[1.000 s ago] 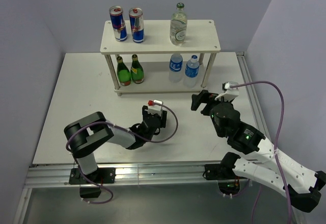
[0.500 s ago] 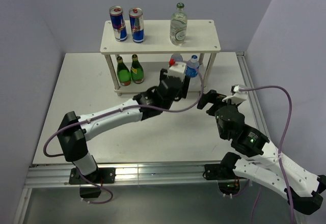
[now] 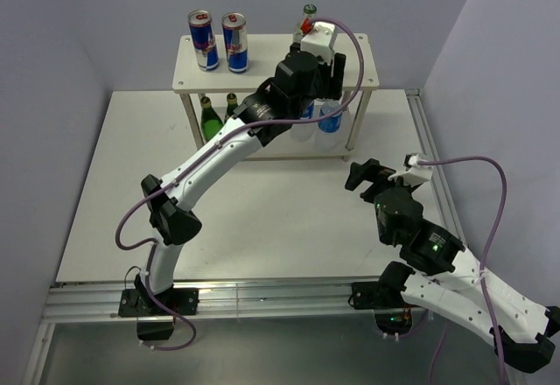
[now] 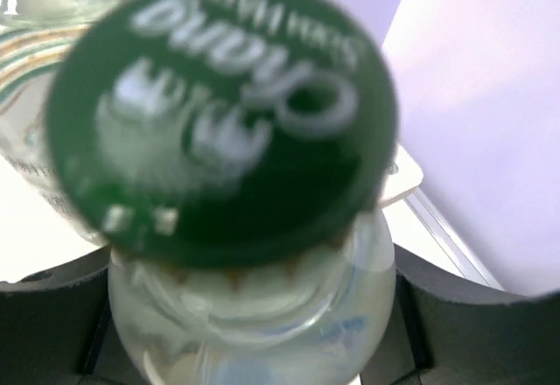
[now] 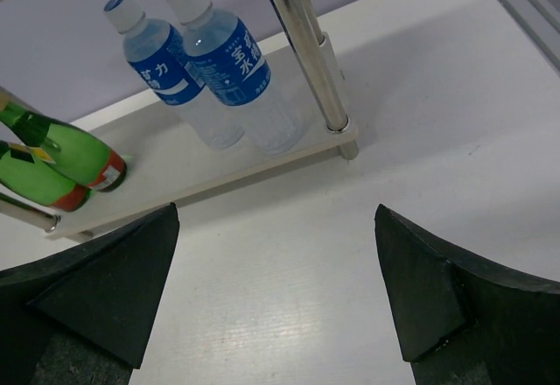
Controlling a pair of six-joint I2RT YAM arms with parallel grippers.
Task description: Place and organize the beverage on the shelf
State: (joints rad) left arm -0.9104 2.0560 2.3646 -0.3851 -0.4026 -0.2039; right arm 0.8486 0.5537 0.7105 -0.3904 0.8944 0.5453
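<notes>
My left gripper (image 3: 335, 59) reaches over the right end of the shelf's top board (image 3: 192, 77). In the left wrist view it (image 4: 254, 332) is shut on a clear green-capped bottle (image 4: 219, 114), with the fingers (image 4: 472, 332) against both its sides. That bottle is hidden under the gripper in the top view. A second clear green-capped bottle (image 3: 307, 16) stands just left of it (image 4: 35, 17). Two cans (image 3: 219, 42) stand at the top left. Two water bottles (image 5: 197, 70) stand on the lower board (image 5: 219, 175). My right gripper (image 3: 360, 175) is open and empty (image 5: 276, 227) over the table.
Two green bottles (image 5: 52, 162) stand on the lower board's left part (image 3: 219, 121). A silver shelf leg (image 5: 306, 44) stands beside the water bottles. A metal rail (image 3: 424, 140) runs along the table's right edge. Purple walls stand close behind and beside the shelf.
My left arm has swung from the table near its base, past the lower tier, up to the shelf's top board. The right arm has drawn back a little toward the right.
</notes>
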